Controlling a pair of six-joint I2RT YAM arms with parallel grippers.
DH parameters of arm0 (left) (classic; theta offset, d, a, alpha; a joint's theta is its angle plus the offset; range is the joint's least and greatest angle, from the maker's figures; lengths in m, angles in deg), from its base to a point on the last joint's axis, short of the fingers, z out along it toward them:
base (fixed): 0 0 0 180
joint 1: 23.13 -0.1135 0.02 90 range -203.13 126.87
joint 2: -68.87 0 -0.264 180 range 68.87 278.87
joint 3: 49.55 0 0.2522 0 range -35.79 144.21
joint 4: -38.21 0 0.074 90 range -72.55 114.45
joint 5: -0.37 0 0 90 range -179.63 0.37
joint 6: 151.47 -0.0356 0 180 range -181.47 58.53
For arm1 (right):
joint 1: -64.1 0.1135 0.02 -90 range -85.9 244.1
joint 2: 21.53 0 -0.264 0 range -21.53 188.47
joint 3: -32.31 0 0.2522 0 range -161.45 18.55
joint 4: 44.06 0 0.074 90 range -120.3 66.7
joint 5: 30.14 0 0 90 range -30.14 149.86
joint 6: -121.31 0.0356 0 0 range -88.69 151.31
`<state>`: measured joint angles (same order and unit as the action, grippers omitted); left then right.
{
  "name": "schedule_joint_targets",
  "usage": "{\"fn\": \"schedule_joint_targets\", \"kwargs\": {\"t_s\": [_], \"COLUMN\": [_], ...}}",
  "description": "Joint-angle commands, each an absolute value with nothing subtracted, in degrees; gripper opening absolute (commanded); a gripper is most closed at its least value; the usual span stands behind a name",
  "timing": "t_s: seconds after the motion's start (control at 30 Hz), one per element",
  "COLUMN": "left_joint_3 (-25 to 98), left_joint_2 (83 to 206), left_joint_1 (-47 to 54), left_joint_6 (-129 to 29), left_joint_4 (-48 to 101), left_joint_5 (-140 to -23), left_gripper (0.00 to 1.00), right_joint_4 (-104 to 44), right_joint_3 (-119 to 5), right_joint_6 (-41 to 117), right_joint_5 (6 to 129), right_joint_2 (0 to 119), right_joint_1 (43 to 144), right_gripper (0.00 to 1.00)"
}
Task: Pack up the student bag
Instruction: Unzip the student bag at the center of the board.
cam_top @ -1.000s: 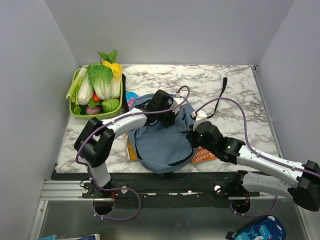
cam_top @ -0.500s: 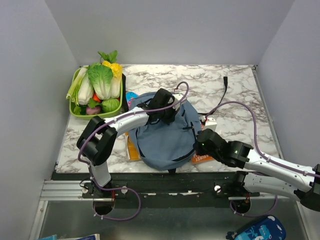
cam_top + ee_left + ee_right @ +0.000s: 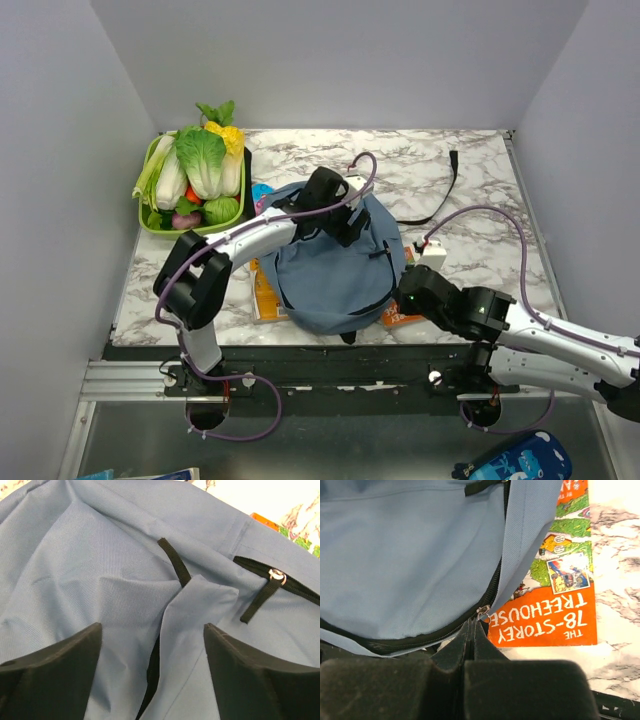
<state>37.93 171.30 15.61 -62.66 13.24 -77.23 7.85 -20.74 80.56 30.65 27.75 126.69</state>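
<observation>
The student bag point(image 3: 335, 270) lies flat on the marble table point(image 3: 480, 170), near the table's front edge and about midway between the two arms, its rounded blue body spread out and wrinkled. A black zipper point(image 3: 420, 640) runs along the bag's edge, and its small metal slider point(image 3: 481, 612) sits at the side of the bag nearest to the right arm. The right gripper point(image 3: 471, 627) has its fingers pressed fully together, with the tips right at this slider; whether they pinch its pull or only touch it, I cannot tell. The left gripper point(image 3: 152, 665) hovers above the far part of the bag, its fingers spread wide apart and grasping nothing. Between them, lower down, is a raised fold of the blue fabric, and beside the fold are a short black loop point(image 3: 172, 560) and a pocket zipper with a black pull tab point(image 3: 260, 597). Under the bag's right side lies an orange book point(image 3: 555, 615) with the title "The 78-Storey Treehouse", partly covered by the bag. Another book point(image 3: 262, 295) sticks out from under the bag's left side. From the bag's far right side a long black strap point(image 3: 446, 185) goes out over the table. To the far left of the bag stands a green basket point(image 3: 190, 233) filled with toy vegetables
</observation>
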Motion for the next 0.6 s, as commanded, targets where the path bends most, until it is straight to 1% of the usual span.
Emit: {"fn": "schedule_joint_targets", "kwargs": {"t_s": [0.0,0.03,0.1,0.13,0.17,0.2,0.3,0.33,0.4,0.5,0.57], "left_joint_3": [39.45,39.71,40.15,40.15,40.24,40.50,44.17,45.41,50.58,56.04,57.81], "left_joint_2": [165.47,164.16,163.36,163.09,163.09,163.44,167.30,169.74,172.57,177.49,180.57], "left_joint_1": [15.28,15.19,15.28,15.36,15.63,15.71,15.80,16.15,17.90,20.45,21.16], "left_joint_6": [-69.19,-71.55,-74.64,-78.83,-80.87,-83.07,-93.87,-96.60,-107.10,-117.15,-119.38], "left_joint_4": [10.31,9.95,9.85,9.94,10.03,9.42,4.78,2.93,-5.56,-13.49,-14.83], "left_joint_5": [-74.71,-73.47,-67.42,-65.31,-60.24,-57.58,-46.09,-44.21,-42.70,-44.28,-46.03], "left_gripper": [0.94,0.99,0.99,0.99,0.99,0.99,0.99,0.99,0.99,0.99,0.99], "right_joint_4": [10.39,10.57,11.27,12.40,13.29,13.82,14.70,15.05,15.31,15.84,15.84], "right_joint_3": [-22.67,-22.76,-23.11,-23.20,-23.37,-23.29,-22.76,-22.50,-22.32,-22.41,-22.58], "right_joint_6": [82.46,82.55,83.51,84.21,85.09,86.23,87.72,88.08,88.52,89.05,89.40], "right_joint_5": [25.14,24.36,23.65,22.69,22.16,21.80,20.84,20.57,20.31,20.22,20.31], "right_joint_2": [26.02,26.11,26.28,26.02,25.84,25.67,24.18,23.74,23.12,23.03,23.20], "right_joint_1": [127.12,127.12,127.12,127.12,127.12,127.12,127.12,127.03,127.12,127.03,127.12], "right_gripper": [0.01,0.01,0.01,0.01,0.01,0.01,0.01,0.01,0.01,0.01,0.01]}}
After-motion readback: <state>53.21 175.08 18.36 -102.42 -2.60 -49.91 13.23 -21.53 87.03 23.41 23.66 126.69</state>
